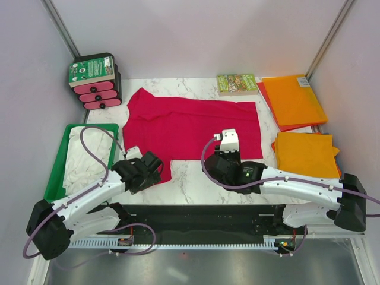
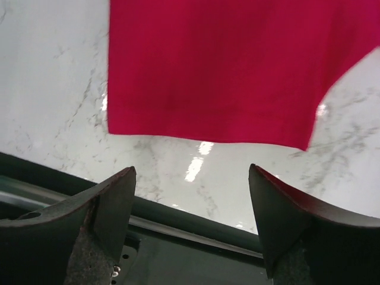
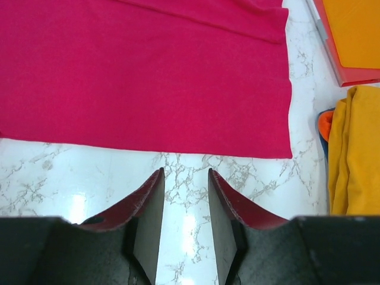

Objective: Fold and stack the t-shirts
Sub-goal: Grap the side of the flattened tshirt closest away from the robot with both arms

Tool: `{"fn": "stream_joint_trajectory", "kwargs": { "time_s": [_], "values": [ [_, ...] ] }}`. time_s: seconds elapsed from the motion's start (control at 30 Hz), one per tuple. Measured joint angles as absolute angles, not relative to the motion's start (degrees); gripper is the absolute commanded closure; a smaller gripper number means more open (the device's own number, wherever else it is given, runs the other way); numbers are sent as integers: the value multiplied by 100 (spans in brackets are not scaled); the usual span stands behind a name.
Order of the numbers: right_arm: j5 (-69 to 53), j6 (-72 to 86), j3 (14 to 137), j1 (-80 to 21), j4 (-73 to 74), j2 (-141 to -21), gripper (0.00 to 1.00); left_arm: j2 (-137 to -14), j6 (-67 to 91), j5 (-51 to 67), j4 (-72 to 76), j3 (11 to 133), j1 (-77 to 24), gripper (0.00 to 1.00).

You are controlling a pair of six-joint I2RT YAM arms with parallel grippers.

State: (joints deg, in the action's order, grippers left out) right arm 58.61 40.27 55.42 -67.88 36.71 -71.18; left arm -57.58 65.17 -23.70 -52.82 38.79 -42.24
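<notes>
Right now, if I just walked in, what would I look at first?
The big red shirt spread flat in the middle of the table would catch you first. Then the bright orange shirt folded at the right edge, and the left gripper and right gripper, both open, just short of the red shirt's near edge.

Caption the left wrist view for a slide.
Left gripper open over the marble table, facing the near edge of the crimson t-shirt.
</notes>
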Motion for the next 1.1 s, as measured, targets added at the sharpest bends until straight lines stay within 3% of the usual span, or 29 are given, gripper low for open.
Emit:
{"fn": "stream_joint_trajectory", "kwargs": {
  "time_s": [0.17, 0.47, 0.83, 1.1],
  "values": [
    [5732, 4058, 5317, -6788, 3642, -7039, 56, -5870, 6816, -2335, -5367, 3500, -3881, 33],
    [5673, 4139, 5199, -6788, 3634, -6893, 57, -6438, 6722, -2233, -5000, 3496, -3186, 47],
    [5638, 4233, 5122, -6788, 3629, -6899, 57, -6805, 6595, -2018, -4539, 3238, -3109, 43],
    [5614, 4276, 5103, -6788, 3634, -6914, 56, -7140, 6414, -1907, -4230, 3428, -3094, 87]
  ]
}}
